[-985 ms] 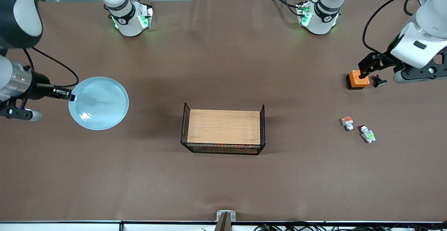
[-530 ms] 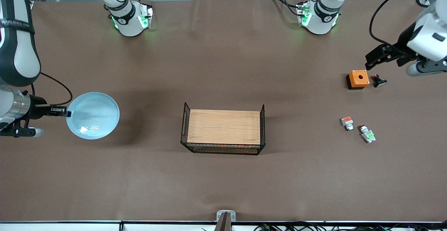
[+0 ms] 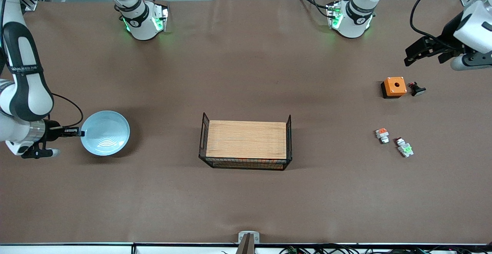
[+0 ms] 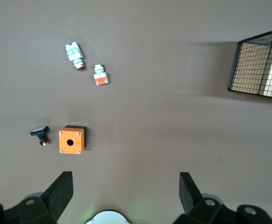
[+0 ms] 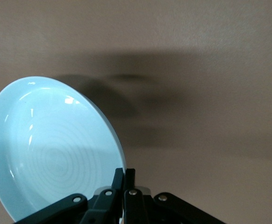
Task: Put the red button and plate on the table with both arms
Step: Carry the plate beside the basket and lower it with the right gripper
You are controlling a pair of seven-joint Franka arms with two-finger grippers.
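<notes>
The pale blue plate (image 3: 105,133) is at the right arm's end of the brown table (image 3: 246,200), low over it or on it. My right gripper (image 3: 79,133) is shut on its rim; the plate also shows in the right wrist view (image 5: 52,149). The red button (image 3: 404,146), an orange box with a black base, lies on the table at the left arm's end and shows in the left wrist view (image 4: 74,55). My left gripper (image 3: 410,56) is open and empty, up in the air over the table near the orange box (image 3: 394,87).
A wooden-topped black wire basket (image 3: 246,142) stands mid-table. A small white block with an orange-red top (image 3: 382,135) lies beside another with a green patch. A black-and-red knob piece (image 3: 416,89) lies beside the orange box.
My right gripper has carried the plate down and nearer to the front camera. My left gripper has lifted away from the orange box toward the robots' bases.
</notes>
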